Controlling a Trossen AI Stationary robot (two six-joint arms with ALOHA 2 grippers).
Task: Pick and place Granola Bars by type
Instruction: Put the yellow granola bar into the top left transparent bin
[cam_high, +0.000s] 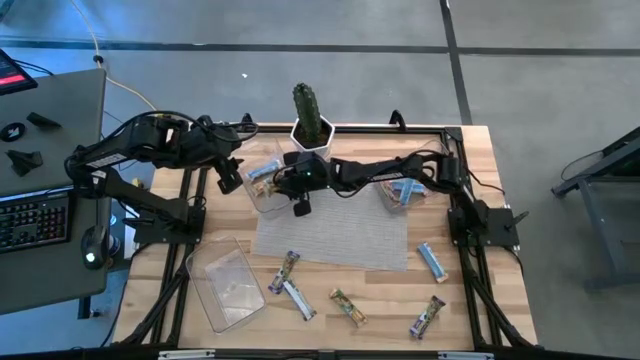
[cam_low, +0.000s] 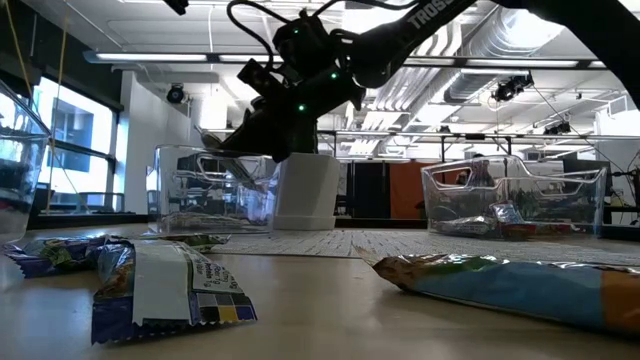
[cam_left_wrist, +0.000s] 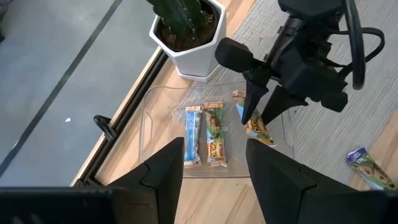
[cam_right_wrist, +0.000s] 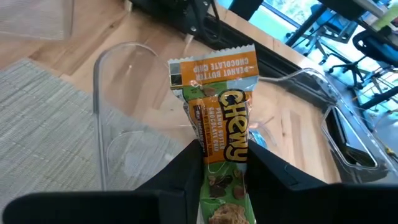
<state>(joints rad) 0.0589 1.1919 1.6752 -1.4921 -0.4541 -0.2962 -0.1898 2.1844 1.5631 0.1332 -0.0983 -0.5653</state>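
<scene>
My right gripper (cam_right_wrist: 224, 157) is shut on a tan-and-green Chewy granola bar (cam_right_wrist: 217, 112) and hangs over the clear tub (cam_high: 262, 192) by the cactus pot. In the left wrist view, that tub (cam_left_wrist: 155, 106) has a blue-and-white bar (cam_left_wrist: 193, 134) and a tan bar (cam_left_wrist: 214, 140) lying flat on its floor, and my right gripper (cam_left_wrist: 258, 109) reaches into it from above. My left gripper (cam_left_wrist: 214, 180) is open and hovers just left of the tub (cam_high: 230, 178), touching nothing. My right gripper pinches the Chewy bar between its two fingers across the bar's width, at the green end of the wrapper (cam_right_wrist: 225, 177). The fingers (cam_left_wrist: 249, 93) come slanting down from above. The bar sticks out beyond them, its orange-and-white end (cam_right_wrist: 214, 68) inside the tub; whether it touches the floor, I cannot tell.
A second clear tub (cam_high: 400, 192) with bars stands at the right of the grey woven mat (cam_high: 335, 235). A third tub (cam_high: 225, 285) stands near the front left. Several loose bars lie along the near side (cam_high: 285, 270) (cam_high: 347, 307) (cam_high: 432, 262) (cam_high: 427, 317). The cactus pot (cam_high: 312, 118) stands at the far edge.
</scene>
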